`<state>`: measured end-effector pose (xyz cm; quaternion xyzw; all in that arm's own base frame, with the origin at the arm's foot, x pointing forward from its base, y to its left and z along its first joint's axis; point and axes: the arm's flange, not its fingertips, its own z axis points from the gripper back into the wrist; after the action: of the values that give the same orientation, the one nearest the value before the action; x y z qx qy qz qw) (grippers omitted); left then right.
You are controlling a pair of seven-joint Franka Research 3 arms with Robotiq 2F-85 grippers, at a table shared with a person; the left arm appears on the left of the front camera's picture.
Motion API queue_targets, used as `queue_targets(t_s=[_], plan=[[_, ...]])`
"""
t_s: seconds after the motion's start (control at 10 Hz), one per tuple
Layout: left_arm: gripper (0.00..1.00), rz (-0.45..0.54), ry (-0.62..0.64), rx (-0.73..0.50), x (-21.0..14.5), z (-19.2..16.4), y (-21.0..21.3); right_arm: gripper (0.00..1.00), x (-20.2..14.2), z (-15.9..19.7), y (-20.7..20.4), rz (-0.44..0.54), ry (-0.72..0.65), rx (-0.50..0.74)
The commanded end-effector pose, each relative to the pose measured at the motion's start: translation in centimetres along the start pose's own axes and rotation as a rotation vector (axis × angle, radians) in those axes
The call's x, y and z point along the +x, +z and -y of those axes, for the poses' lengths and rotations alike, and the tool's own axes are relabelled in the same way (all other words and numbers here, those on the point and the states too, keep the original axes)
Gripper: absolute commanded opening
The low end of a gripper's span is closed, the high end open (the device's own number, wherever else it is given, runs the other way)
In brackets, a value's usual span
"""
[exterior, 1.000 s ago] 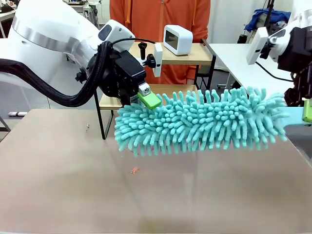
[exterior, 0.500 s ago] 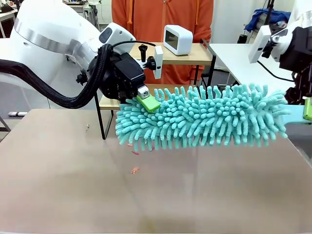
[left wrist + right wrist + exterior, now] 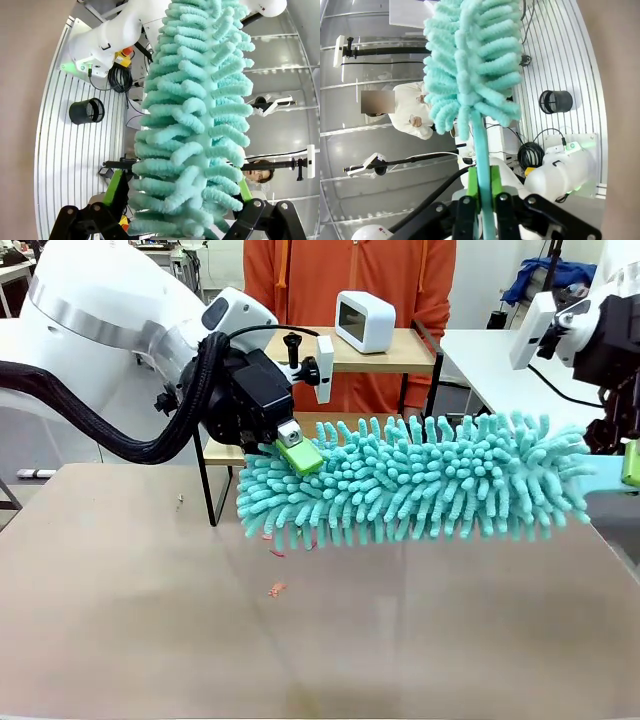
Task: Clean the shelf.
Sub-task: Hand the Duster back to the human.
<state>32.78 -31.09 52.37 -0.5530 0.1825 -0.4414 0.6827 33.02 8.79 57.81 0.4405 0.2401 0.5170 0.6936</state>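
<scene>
Right now my right claw (image 3: 484, 200) clamps the duster (image 3: 420, 485) handle, left claw (image 3: 300, 452) pinching its far tip; long axis runs crosswise, shelf (image 3: 385, 352) just behind, nearer left arm.

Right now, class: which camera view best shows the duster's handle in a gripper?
The right wrist view: the right gripper is shut on the teal handle. The front view shows the duster head sideways; the left wrist view shows its fronds.

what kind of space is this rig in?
Most likely a robotics lab, not a home: two white arms share a bare table, with a turquoise duster between them. Other white tables stand behind. A small wooden shelf looks like a staged prop.
</scene>
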Motion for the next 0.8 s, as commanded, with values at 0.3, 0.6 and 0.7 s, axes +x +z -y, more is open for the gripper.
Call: queue_targets(t_s=[0.3, 0.6, 0.7], plan=[[0.37, -0.025, -0.007, 0.025, -0.03, 0.15, -0.01, 0.12, -0.26, -0.01, 1.04, 0.027, 0.035, 0.027], [0.00, -0.018, -0.021, 0.023, -0.04, 0.29, -0.09, 0.12, -0.31, 0.03, 1.05, 0.028, 0.034, 0.023], [0.00, -0.015, -0.024, 0.023, -0.03, 0.35, -0.02, 0.12, -0.33, 0.06, 1.01, 0.026, 0.033, 0.024]])
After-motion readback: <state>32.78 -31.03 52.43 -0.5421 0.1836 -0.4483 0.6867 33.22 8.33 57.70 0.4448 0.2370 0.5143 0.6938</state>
